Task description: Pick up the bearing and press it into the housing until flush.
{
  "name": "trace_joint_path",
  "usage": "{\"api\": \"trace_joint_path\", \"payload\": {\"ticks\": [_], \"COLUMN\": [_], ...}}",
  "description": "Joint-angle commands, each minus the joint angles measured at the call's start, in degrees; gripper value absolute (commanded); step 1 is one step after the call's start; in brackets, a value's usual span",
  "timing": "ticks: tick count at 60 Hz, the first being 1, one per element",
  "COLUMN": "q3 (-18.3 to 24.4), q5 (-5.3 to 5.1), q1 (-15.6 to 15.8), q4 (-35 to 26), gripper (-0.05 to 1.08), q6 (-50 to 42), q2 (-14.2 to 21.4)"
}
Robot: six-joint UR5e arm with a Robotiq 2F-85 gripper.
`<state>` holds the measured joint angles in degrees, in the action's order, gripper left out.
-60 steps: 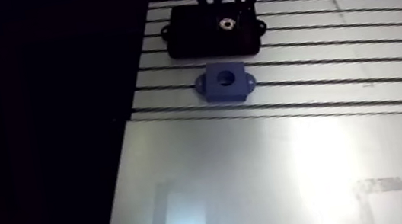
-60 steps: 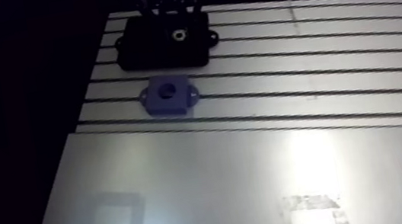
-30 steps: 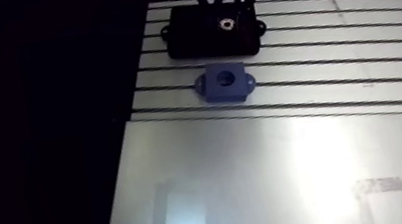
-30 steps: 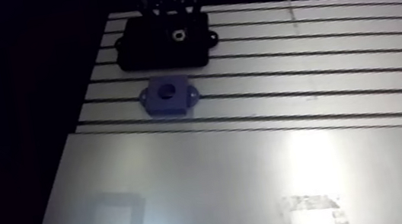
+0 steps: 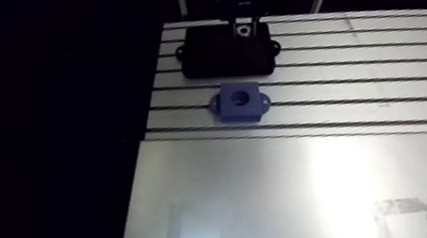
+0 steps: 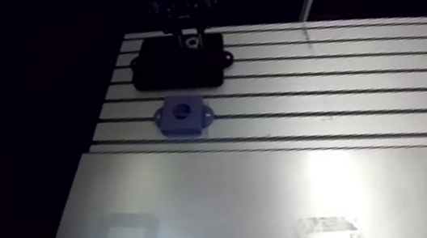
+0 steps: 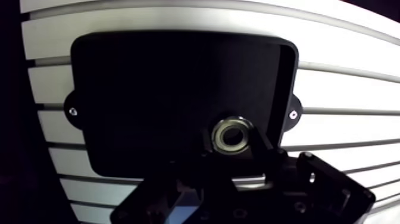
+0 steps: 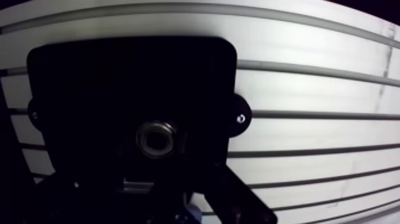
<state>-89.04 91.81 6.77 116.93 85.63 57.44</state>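
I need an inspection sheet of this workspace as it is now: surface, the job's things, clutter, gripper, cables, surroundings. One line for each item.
Surface: slotted aluminium table, with a smooth plate at its near end.
Job's things: bearing at the black holder; cannot tell whether it is already lifted. Blue housing stands apart from the holder on the slots, and its bore looks empty.
Clutter: two taped square outlines on the plate.
Gripper: gripper is over the holder; the jaws appear shut on the bearing.
Cables: nothing seen.
Surroundings: dark, with a pale stand at the left and pale posts behind the table.
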Motion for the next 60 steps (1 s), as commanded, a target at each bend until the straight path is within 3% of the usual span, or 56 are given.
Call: {"api": "trace_joint_path", "payload": {"ticks": [1, 12, 27, 41, 60], "q3": [-1.26, -5.30, -12.20, -16.40, -19.61], "q5": [0.15, 0.17, 0.16, 0.00, -0.01], "q1": [0.09, 0.53, 0.18, 0.09, 0.27], "q4": [-4.27, -4.72, -4.05, -0.90, 3.88], "gripper": [0.69, 0.70, 0.72, 0.72, 0.73], "q6": [0.02, 0.02, 3.44, 3.70, 5.20], "q2": [5.01, 11.17, 16.08, 18.23, 18.63]}}
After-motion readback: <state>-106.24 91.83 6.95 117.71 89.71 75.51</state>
